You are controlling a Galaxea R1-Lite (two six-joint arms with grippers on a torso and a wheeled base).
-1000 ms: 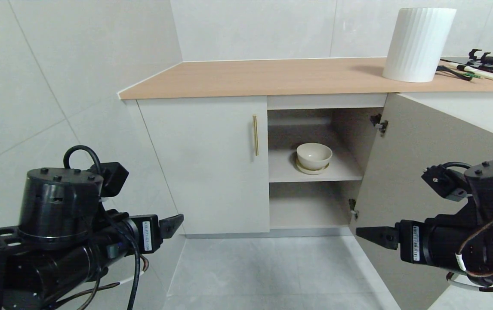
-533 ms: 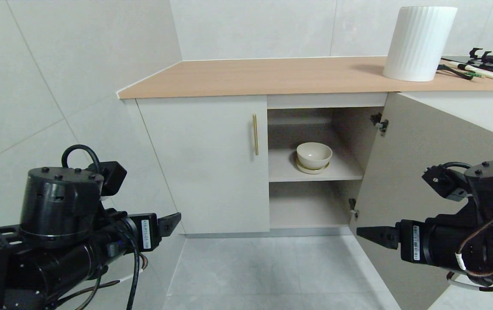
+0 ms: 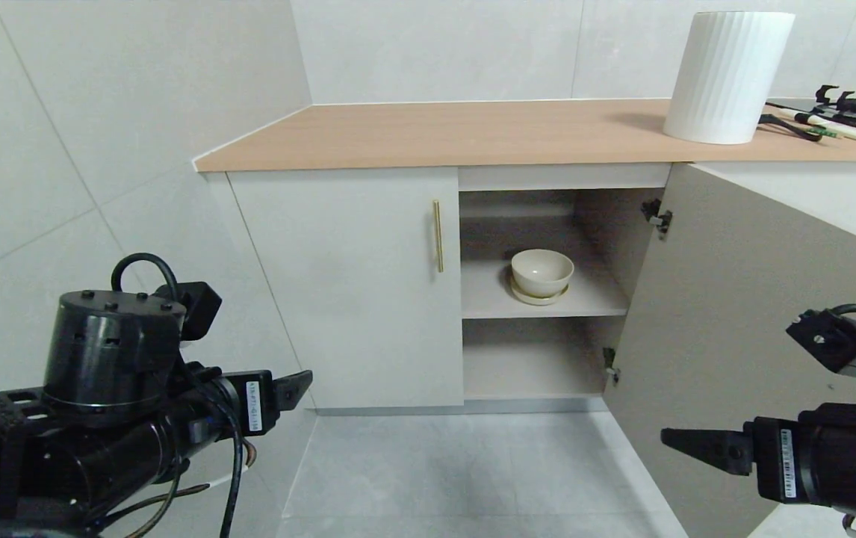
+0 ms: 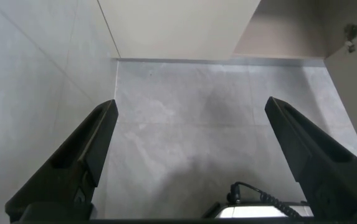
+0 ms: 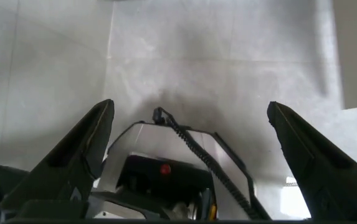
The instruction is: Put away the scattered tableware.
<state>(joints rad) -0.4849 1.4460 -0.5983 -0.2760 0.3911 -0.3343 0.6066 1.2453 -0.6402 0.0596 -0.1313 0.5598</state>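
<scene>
1. The beige bowl (image 3: 542, 271) is sitting on its saucer (image 3: 536, 297) on the cabinet's upper shelf (image 3: 488, 295), stowed where tableware belongs.
2. The door (image 3: 734, 299) is standing open for access.
3. The left gripper (image 4: 190, 106) and right gripper (image 5: 189, 107) are hanging over the floor, both spread wide, carrying nothing.

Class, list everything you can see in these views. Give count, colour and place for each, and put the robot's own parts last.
bowl: one, cream, on the saucer on the upper shelf.
saucer: one, cream, under the bowl.
open door: one, grey-beige, swung out on the right.
shut door: one, pale grey, left of the opening.
handle: one, gold, upright on the shut door.
countertop: one, wood-brown, above the doors.
ribbed container: one, white, upright on the countertop.
utensils: black and cream, right of the ribbed container; count unclear.
left gripper: one, black, open, above the floor.
right gripper: one, black, open, above the floor.
</scene>
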